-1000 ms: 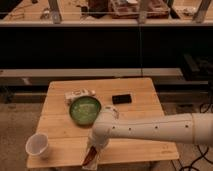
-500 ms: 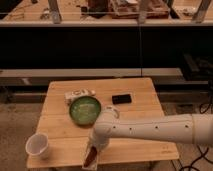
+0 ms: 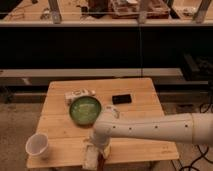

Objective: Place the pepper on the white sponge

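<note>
Wood makes up the small square table [image 3: 135, 112] that carries everything, and the round green bowl [image 3: 85, 109] sitting left of its middle serves as the landmark. Behind the bowl, touching or nearly touching its far rim, lies a flat whitish oblong packet with markings [image 3: 79, 94]. To the bowl's right, a little apart, rests a small flat black rectangular object [image 3: 122, 99]. Toward the near left corner, well apart from the bowl, stands a white paper cup [image 3: 38, 146], upright with its mouth open.

A thick white robot arm [image 3: 160, 131] reaches in from the right edge and bends down in front of the bowl. Its gripper [image 3: 99, 152] hangs low at the table's near edge, directly in front of the bowl. Just beneath it lies the small off-white rectangular sponge with a speckled surface [image 3: 91, 158], long side running away from the bowl. A small dark red-brown pepper [image 3: 102, 161] shows at the sponge's right side, under the gripper; whether it touches the sponge or is still clamped cannot be made out.
</note>
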